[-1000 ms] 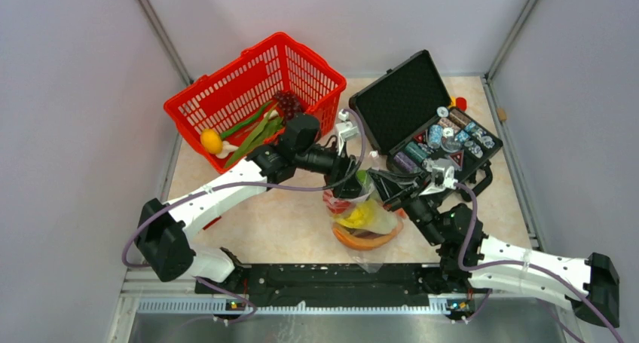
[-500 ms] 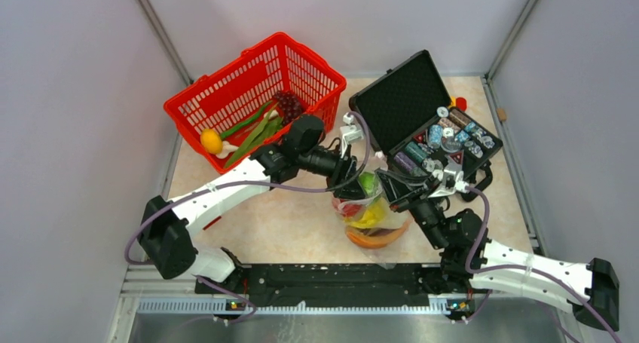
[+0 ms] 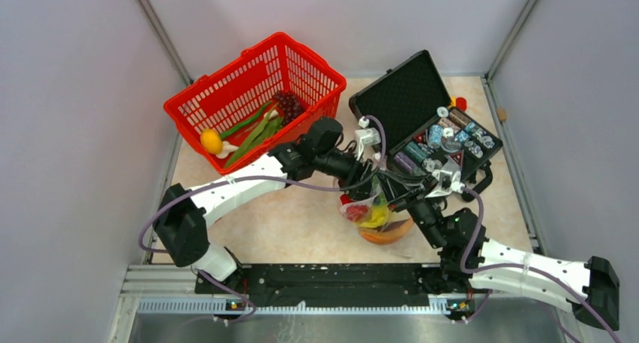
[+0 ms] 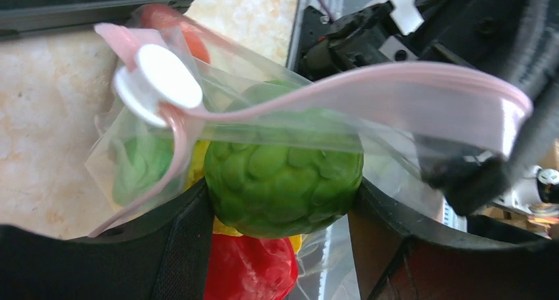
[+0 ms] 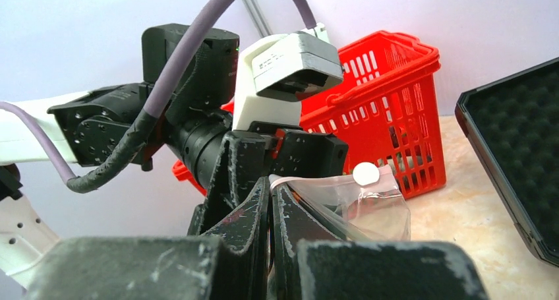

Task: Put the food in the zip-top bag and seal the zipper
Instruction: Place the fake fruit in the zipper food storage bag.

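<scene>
The zip-top bag (image 3: 379,221) hangs in the middle of the table with red, yellow and orange food inside. My right gripper (image 5: 271,188) is shut on the pink zipper (image 4: 395,92) at one end of the bag's mouth. My left gripper (image 4: 283,204) is shut on a bumpy green round fruit (image 4: 283,171) at the open mouth, where the pink strip and clear film cross in front of it. A white slider (image 4: 158,82) sits at the strip's other end. A red piece (image 4: 247,267) lies below the fruit. In the top view both grippers meet above the bag.
The red mesh basket (image 3: 249,79) at the back left holds dark grapes (image 3: 286,102), green pods (image 3: 256,132) and a yellow piece (image 3: 211,141). The open black case (image 3: 403,94) with poker chips (image 3: 444,136) stands at the back right, close behind the grippers.
My left arm has moved slightly right and down, and its gripper has closed on the green fruit at the bag's mouth. The bag and my right gripper have shifted slightly right and toward the case.
</scene>
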Tool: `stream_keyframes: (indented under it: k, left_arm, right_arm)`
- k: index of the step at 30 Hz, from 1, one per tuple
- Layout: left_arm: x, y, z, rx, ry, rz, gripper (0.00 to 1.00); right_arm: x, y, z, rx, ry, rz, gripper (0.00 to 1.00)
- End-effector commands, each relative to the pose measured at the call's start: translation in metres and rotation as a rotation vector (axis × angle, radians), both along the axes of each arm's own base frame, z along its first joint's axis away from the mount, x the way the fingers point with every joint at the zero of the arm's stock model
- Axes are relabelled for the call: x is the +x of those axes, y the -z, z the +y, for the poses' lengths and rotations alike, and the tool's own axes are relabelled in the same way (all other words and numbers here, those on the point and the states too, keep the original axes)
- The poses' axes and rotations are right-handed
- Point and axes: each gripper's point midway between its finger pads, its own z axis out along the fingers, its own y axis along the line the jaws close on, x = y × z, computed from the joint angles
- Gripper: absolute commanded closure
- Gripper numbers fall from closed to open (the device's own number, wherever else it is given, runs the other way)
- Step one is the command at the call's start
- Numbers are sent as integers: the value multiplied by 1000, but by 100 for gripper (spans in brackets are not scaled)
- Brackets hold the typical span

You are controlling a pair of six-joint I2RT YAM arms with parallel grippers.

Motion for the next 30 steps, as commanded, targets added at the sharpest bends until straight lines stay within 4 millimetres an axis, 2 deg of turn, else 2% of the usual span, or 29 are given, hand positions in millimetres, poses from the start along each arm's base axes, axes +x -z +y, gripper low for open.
stream_keyframes:
  k: [1, 6, 11, 14, 22, 25, 27, 30]
  left_arm:
    - [24, 12, -1, 87, -126, -78, 48]
    - [18, 3, -1, 48, -103, -91, 29]
    - [20, -12, 13, 40, -137, -175, 8]
    - [19, -23, 21, 29, -152, -220, 2]
    - [13, -54, 34, 7, -157, -281, 1]
    - [14, -65, 45, 7, -198, -320, 1]
    - [15, -78, 52, -16, -241, -348, 1]
    - [11, -107, 61, -87, -296, -358, 1]
  right_arm:
    - [-13, -43, -8, 123, -42, -104, 100]
    - [-8, -40, -14, 139, -4, -82, 100]
    - [-1, -33, -24, 161, 45, -51, 100]
    - [-1, -30, -25, 174, 48, -43, 100]
    - [0, -27, -26, 181, 49, -33, 100]
    - [0, -28, -26, 183, 48, -34, 100]
    - [0, -27, -25, 180, 48, -35, 100]
    - [0, -26, -23, 174, 45, -34, 100]
